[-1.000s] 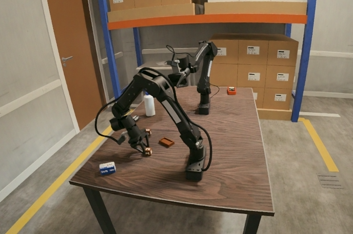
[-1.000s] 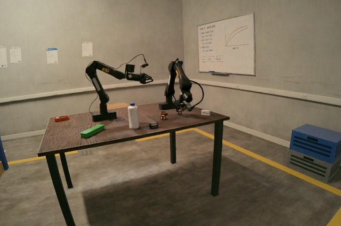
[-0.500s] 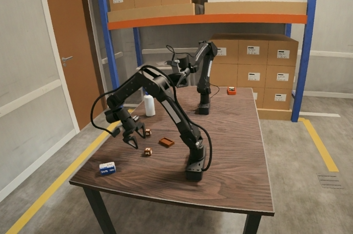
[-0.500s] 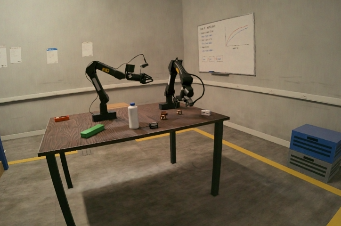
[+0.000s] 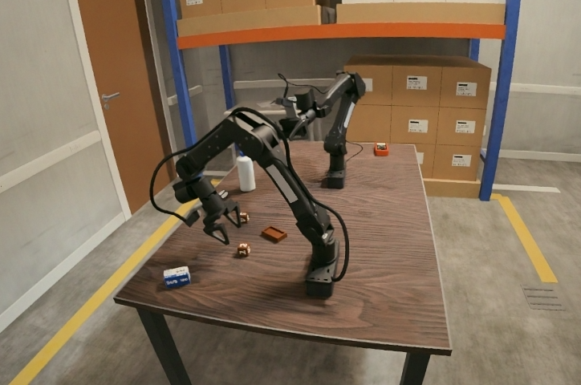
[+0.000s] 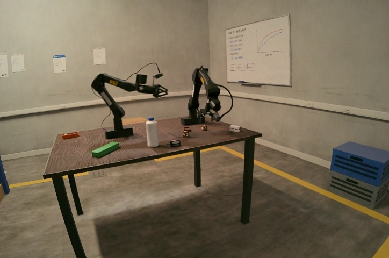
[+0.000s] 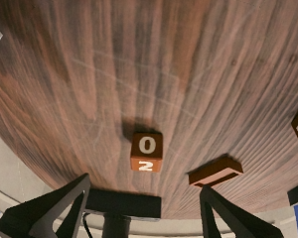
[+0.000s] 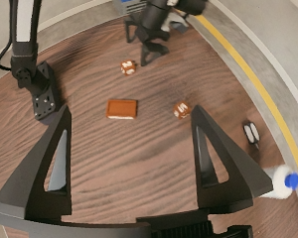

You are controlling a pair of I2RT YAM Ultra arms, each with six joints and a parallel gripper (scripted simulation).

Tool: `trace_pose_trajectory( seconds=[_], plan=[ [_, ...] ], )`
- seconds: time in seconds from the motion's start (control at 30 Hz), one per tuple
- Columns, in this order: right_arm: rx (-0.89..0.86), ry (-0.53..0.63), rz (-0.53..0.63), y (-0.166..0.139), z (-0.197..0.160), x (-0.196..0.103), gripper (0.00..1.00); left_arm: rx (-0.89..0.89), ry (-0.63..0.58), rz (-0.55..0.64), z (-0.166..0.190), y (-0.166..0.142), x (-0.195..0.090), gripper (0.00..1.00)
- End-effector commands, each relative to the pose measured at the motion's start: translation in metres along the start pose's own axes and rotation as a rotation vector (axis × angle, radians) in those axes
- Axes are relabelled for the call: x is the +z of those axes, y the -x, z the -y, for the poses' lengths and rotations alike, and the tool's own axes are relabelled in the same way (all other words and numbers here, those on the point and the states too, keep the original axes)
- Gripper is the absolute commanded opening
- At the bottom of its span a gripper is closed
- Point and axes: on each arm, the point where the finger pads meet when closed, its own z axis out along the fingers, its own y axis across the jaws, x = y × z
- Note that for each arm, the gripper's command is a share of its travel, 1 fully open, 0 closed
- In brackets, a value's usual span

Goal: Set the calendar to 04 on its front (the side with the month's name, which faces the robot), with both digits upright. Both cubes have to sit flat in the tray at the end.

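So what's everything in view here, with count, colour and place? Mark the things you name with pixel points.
digit cubes (image 5: pixel 243 249) (image 7: pixel 146 152) (image 8: pixel 128 67): two, brown with pale digits, on the table, outside the tray
tray (image 5: pixel 274 233) (image 7: pixel 216 172) (image 8: pixel 121 109): one, brown, between the arms' bases
bottle (image 5: pixel 245 173) (image 6: pixel 152 134): one, white, blue cap, near the table's edge
small box (image 5: pixel 176 277): one, blue and white, table corner
green block (image 6: pixel 105 149): one, table
orange device (image 5: pixel 381 149) (image 6: pixel 70 135): one, far table end
blue-posted rack (image 5: pixel 500 108): one, behind
left gripper (image 5: pixel 233 234): one, black, open, over the table
right gripper (image 8: pixel 132 108): one, black, open, raised
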Motion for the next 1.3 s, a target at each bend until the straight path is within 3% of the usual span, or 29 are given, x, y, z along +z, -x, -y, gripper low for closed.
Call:
trace_pose_trajectory(
  seconds=[0.0,0.3,0.63,0.67,0.77,1.0,1.1,1.17,1.27],
  plan=[
    [-0.005,-0.025,0.009,0.000,0.010,-0.026,1.00,-0.003,-0.003,0.008,-0.001,0.001,-0.005,1.00],
    [0.008,-0.121,0.047,-0.021,0.036,-0.070,1.00,-0.003,-0.003,0.008,-0.001,0.001,-0.005,1.00],
    [0.003,-0.155,0.100,-0.019,0.043,-0.084,1.00,-0.003,-0.003,0.008,-0.001,0.001,-0.005,1.00],
    [0.003,-0.155,0.100,-0.019,0.043,-0.084,1.00,-0.009,0.008,0.019,-0.003,0.006,-0.005,0.89],
    [0.003,-0.155,0.100,-0.019,0.043,-0.084,1.00,-0.024,0.035,0.096,-0.003,0.020,-0.005,0.55],
    [0.003,-0.154,0.100,-0.019,0.043,-0.084,1.00,-0.051,0.158,0.396,0.019,0.062,-0.007,0.55],
    [0.012,-0.158,0.091,-0.021,0.044,-0.083,1.00,-0.060,0.185,0.490,0.031,0.071,-0.010,0.55],
    [0.012,-0.158,0.091,-0.021,0.044,-0.083,1.00,-0.060,0.185,0.490,0.031,0.071,-0.010,0.55],
    [0.012,-0.158,0.091,-0.021,0.044,-0.083,1.00,-0.083,0.204,0.622,0.046,0.083,-0.017,0.55]
  ],
)
